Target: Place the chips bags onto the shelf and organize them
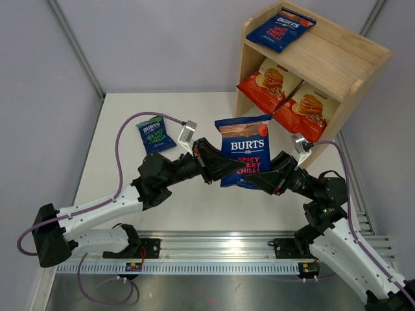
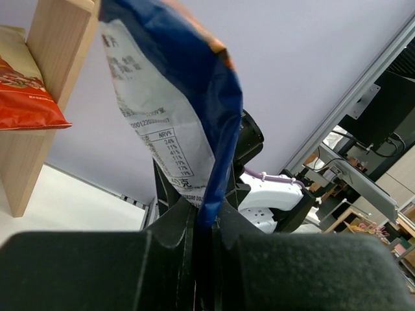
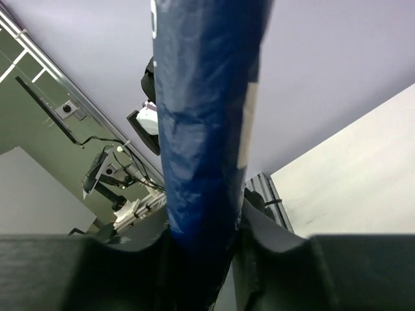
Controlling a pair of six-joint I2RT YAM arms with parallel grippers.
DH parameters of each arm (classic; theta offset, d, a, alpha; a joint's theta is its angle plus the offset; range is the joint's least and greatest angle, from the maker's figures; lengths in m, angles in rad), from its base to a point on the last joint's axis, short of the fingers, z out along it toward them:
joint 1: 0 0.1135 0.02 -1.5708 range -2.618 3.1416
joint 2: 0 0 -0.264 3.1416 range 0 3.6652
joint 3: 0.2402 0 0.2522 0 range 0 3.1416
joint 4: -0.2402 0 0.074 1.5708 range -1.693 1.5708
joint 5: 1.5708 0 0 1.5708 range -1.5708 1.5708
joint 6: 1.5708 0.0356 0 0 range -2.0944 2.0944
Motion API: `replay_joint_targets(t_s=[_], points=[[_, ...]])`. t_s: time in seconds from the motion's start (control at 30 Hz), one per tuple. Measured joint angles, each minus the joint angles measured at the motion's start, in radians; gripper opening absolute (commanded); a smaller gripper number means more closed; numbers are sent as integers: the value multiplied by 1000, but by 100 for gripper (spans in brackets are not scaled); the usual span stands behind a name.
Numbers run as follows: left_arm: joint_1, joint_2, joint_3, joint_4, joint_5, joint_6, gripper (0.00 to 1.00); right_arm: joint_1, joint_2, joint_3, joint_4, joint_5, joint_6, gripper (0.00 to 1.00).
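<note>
From above, the left pincer and right pincer each clench a lower side of the red-lettered Burts bag. It is held upright in the air, well apart from the shelf.

The shelf already has another Burts bag on top and two Cassava Chips bags below. A green-lettered Burts bag lies on the surface.

The left wrist view shows the jaws pinched on the bag's bottom edge. The right wrist view shows the same grip, edge-on.

It looks like a handover. One pincer must let go so the other can carry the bag to the top tier.

White table, pale lilac walls, slotted metal rail along near edge
</note>
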Motion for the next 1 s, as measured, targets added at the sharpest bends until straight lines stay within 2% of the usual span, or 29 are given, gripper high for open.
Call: replay_joint_targets(t_s=[0.07, 0.1, 0.17, 0.2, 0.27, 0.3, 0.4, 0.43, 0.5, 0.6, 0.77, 1.0], points=[[0, 15, 10, 2, 4, -7, 13, 0, -8, 0, 0, 8, 3, 27], [0, 18, 13, 3, 6, -7, 19, 0, -16, 0, -3, 13, 0, 19], [0, 19, 14, 5, 13, -7, 25, 1, -35, 0, -23, 24, -13, 14], [0, 19, 14, 6, 17, -6, 35, 1, -48, 3, -41, 37, -22, 12], [0, 18, 14, 7, 20, -2, 43, 1, -72, 16, -83, 60, -47, 9], [0, 18, 14, 7, 21, 1, 57, 1, -79, 25, -103, 66, -60, 8], [1, 14, 14, -1, 20, 17, 79, 1, -85, 75, -171, 83, -113, 6], [1, 11, 14, -8, 18, 24, 89, 1, -84, 94, -192, 88, -132, 6], [1, 2, 14, -27, 3, 39, 98, 1, -77, 134, -238, 93, -170, 5], [1, -28, 14, -93, -48, 59, 99, 1, -49, 216, -328, 118, -237, 5], [5, -142, 12, -262, -222, 92, 99, 1, 63, 424, -513, 206, -323, 5], [12, -378, 20, -596, -567, 114, 99, -2, 375, 867, -791, 415, -391, 5]])
